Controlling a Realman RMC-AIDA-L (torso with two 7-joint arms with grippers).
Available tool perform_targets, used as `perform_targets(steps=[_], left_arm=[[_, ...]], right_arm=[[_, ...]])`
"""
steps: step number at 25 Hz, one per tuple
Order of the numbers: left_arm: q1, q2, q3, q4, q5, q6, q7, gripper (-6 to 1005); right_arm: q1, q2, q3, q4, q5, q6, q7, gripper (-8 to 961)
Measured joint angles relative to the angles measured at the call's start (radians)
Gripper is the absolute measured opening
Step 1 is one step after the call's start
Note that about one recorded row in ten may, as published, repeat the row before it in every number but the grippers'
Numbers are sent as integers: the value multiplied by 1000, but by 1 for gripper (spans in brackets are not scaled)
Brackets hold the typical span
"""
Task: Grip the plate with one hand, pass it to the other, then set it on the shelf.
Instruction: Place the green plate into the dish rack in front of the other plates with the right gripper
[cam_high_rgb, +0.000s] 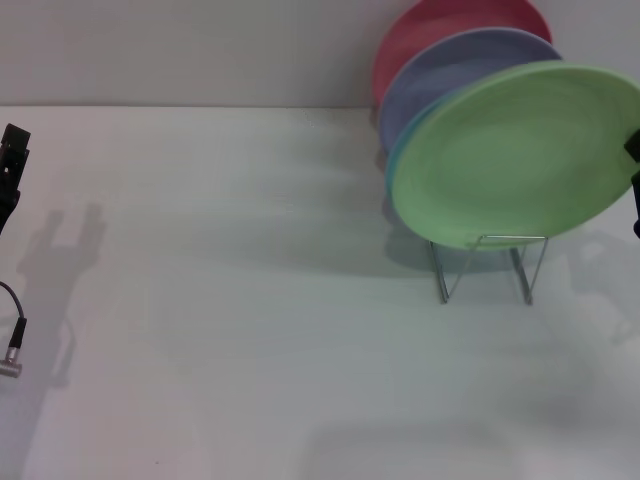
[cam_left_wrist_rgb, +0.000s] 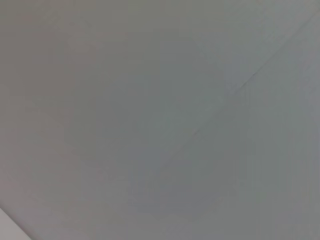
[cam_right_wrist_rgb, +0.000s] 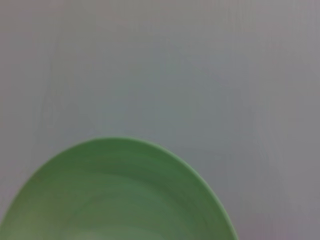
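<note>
The light green plate (cam_high_rgb: 515, 155) is held tilted just above the front of the silver wire shelf (cam_high_rgb: 488, 268), at the table's right. It is held up by my right gripper in front of the other plates. My right gripper (cam_high_rgb: 636, 180) shows only as black parts at the right edge of the head view, right at the plate's right rim. The right wrist view shows the green plate (cam_right_wrist_rgb: 115, 195) close up over the white table. My left gripper (cam_high_rgb: 10, 165) is at the far left edge of the head view, well away from the plate. The left wrist view shows only bare surface.
Behind the green plate stand a turquoise-blue plate (cam_high_rgb: 397, 150) with only its edge showing, a lavender plate (cam_high_rgb: 450, 70) and a red plate (cam_high_rgb: 435, 25). A grey cable with a metal plug (cam_high_rgb: 12, 358) hangs at the left edge. The white table (cam_high_rgb: 250, 300) meets a wall behind.
</note>
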Motion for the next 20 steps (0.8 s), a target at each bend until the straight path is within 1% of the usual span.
perform_targets(steps=[4,11,13,14,15,16,20], left_arm=[[0,0,1,5,0,-1,-1,721],[-2,0,6,10,1,-1,0,732],[-1,0,7,9,2,-1,-2,735],[-1,0,7,9,2,-1,-3,736],[1,0,8,9,2,-1,-3,738],[2,0,8,9,1,0,-3,739],[7,0,9,17,2,6,-5,746]], right_arm=[[-6,7,6,-16,2,-1,-40,28],[-8,9,6,-20,2,4,-47,51],[-8,13,7,-28,2,9,-48,58],[-5,20,9,-40,2,9,-57,61],[-5,20,9,-40,2,9,-57,65],[-3,26,10,-50,3,10,-69,68],[-2,31,10,-57,4,10,-75,82]])
